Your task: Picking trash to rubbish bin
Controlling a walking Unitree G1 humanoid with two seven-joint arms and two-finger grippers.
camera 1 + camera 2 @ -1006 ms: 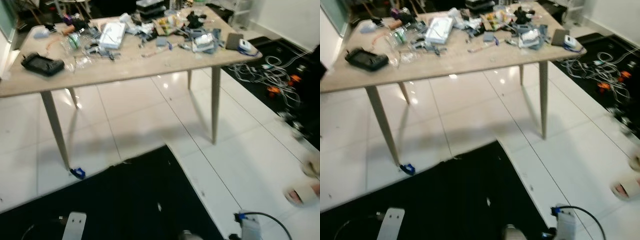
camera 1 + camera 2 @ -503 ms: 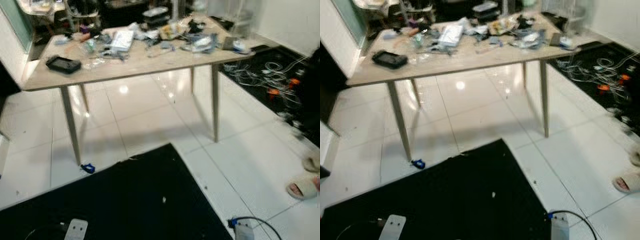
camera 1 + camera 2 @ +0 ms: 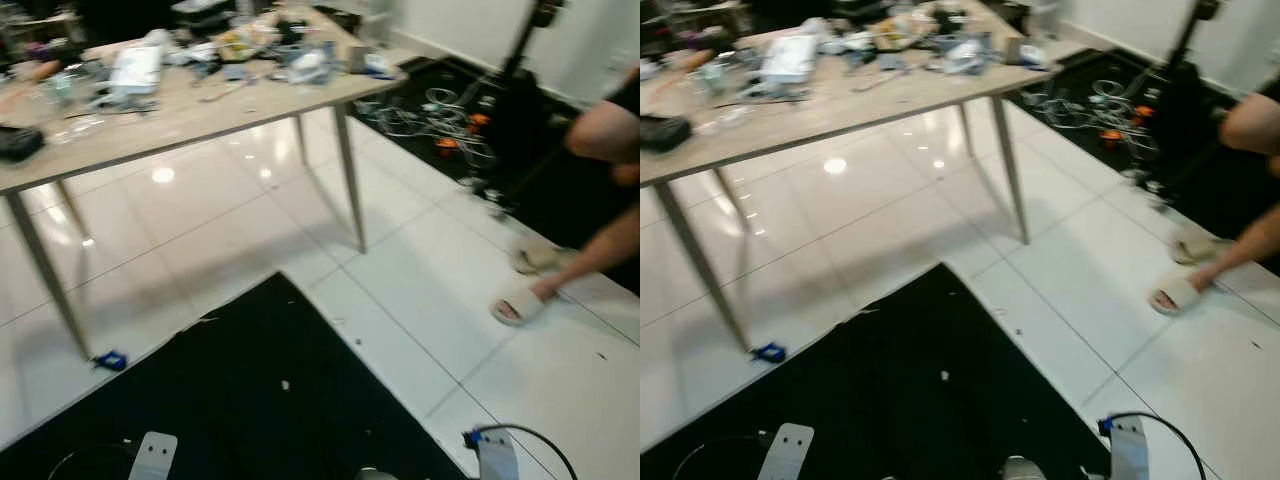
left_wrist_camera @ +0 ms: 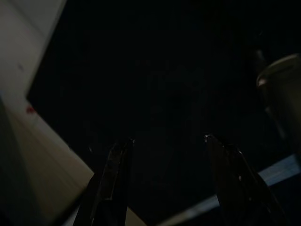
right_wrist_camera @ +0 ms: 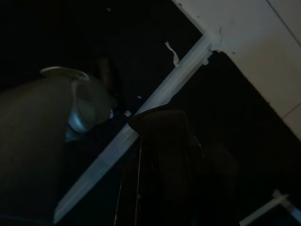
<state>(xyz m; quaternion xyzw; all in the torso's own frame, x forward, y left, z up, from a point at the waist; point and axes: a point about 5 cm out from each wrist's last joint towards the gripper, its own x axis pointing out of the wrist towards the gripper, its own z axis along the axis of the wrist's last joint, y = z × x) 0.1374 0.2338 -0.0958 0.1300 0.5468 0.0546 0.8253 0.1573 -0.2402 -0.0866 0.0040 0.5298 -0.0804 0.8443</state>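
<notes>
Left eye view: a messy surface (image 3: 200, 105) stands on white floor tiles (image 3: 420, 270) beside a black mat (image 3: 250, 400). A person's foot (image 3: 520, 300) stands right. Left hand (image 4: 164, 146) spread; right hand (image 5: 164, 141) unclear.

Wooden table (image 3: 190, 125) – cluttered top; white tiled floor (image 3: 400, 250) – black mat (image 3: 250, 400), slipper (image 3: 517, 300).

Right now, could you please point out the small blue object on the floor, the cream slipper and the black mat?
small blue object (image 3: 768, 352), right eye view, its middle.
cream slipper (image 3: 514, 304), left eye view, its strap.
black mat (image 3: 250, 400), left eye view, bare middle.
</notes>
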